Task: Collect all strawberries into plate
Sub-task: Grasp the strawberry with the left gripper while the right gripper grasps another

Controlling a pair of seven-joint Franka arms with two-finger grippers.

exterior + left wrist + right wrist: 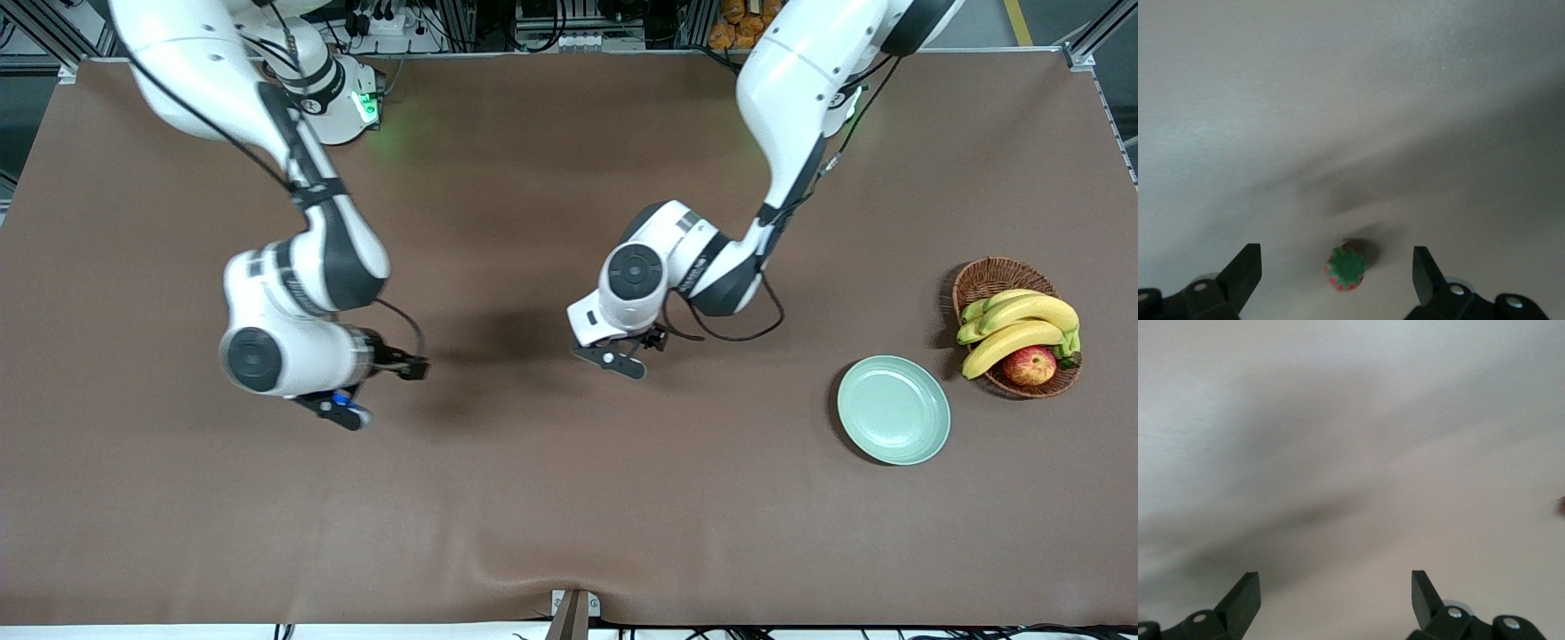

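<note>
One strawberry [1346, 268], red with a green leafy top, stands on the brown table between the spread fingers of my left gripper [1336, 252]. That gripper is open and untouched by the berry. In the front view my left gripper [613, 357] is low over the middle of the table and its hand hides the berry. My right gripper [342, 409] is over the table toward the right arm's end; in the right wrist view it [1335, 576] is open and empty over bare cloth. The mint-green plate [893, 409] lies empty toward the left arm's end. No other strawberries show.
A brown wicker basket [978, 280] with bananas [1018, 324] and a red-yellow apple [1029, 365] stands beside the plate, slightly farther from the front camera. The brown cloth has a small ridge near the front edge [498, 547].
</note>
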